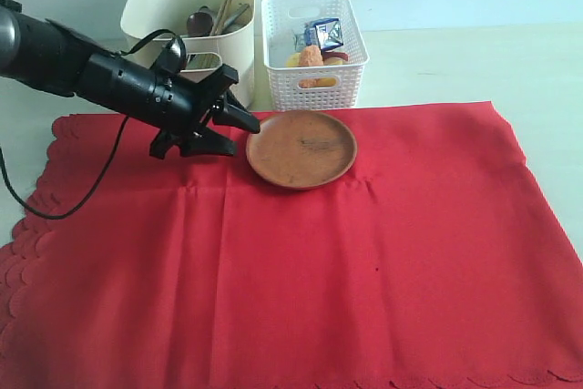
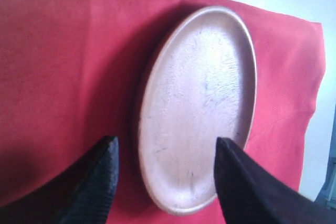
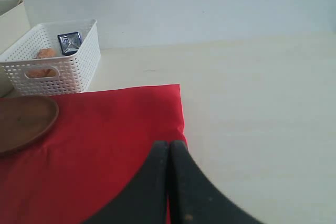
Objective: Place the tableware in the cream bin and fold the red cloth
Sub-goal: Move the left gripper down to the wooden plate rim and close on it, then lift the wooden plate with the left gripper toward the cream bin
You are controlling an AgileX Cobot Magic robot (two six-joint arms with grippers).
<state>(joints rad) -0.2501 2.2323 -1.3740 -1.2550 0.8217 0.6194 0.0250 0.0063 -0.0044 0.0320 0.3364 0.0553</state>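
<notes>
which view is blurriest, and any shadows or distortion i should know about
Left wrist view: softest overall, with the round brown plate stretched to an oval, a dark shadow beside it on the red cloth, and the left gripper tips blurred. Right wrist view: the shut right gripper is fuzzy, the white lattice basket clearer. Exterior view: sharp and evenly lit.

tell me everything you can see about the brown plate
The round brown plate looks wooden: shallow, with a low raised rim, empty, and faintly scratched inside. It lies flat on the red cloth, in front of the white basket. The open left gripper straddles its left rim; contact is unclear.
</notes>
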